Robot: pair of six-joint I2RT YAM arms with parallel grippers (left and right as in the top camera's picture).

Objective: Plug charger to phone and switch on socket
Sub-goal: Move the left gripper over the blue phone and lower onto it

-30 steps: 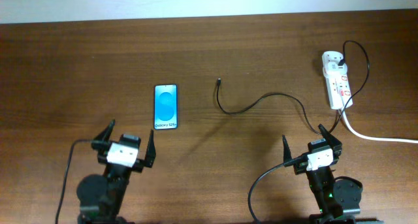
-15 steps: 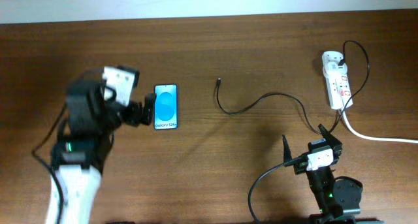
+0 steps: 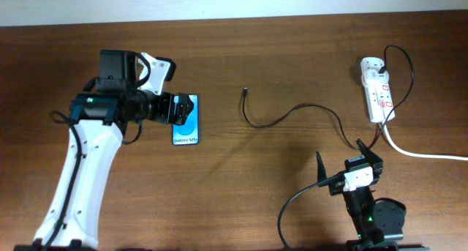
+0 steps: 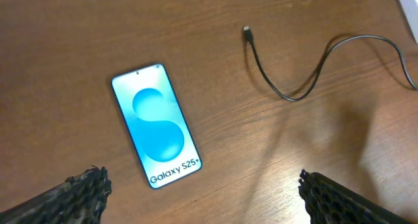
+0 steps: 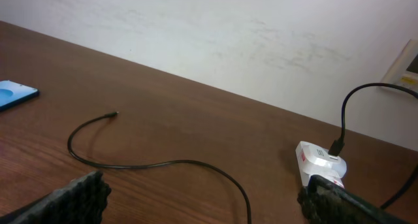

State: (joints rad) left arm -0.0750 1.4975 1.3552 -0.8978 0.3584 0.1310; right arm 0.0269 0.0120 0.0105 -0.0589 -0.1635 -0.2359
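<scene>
hovering wide open, left gripper [image 3: 174, 109] sits at the 9 o'clock edge of the black-framed blue-screen smartphone [image 3: 189, 126] — long axis running 12-to-6, easily the nearer arm.

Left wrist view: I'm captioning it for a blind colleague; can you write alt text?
A phone lies face up on a wooden table, blue screen reading "Galaxy S25+", just ahead of the open left gripper. The charger, a thin black cable, curves apart from it, its tip unplugged.
</scene>
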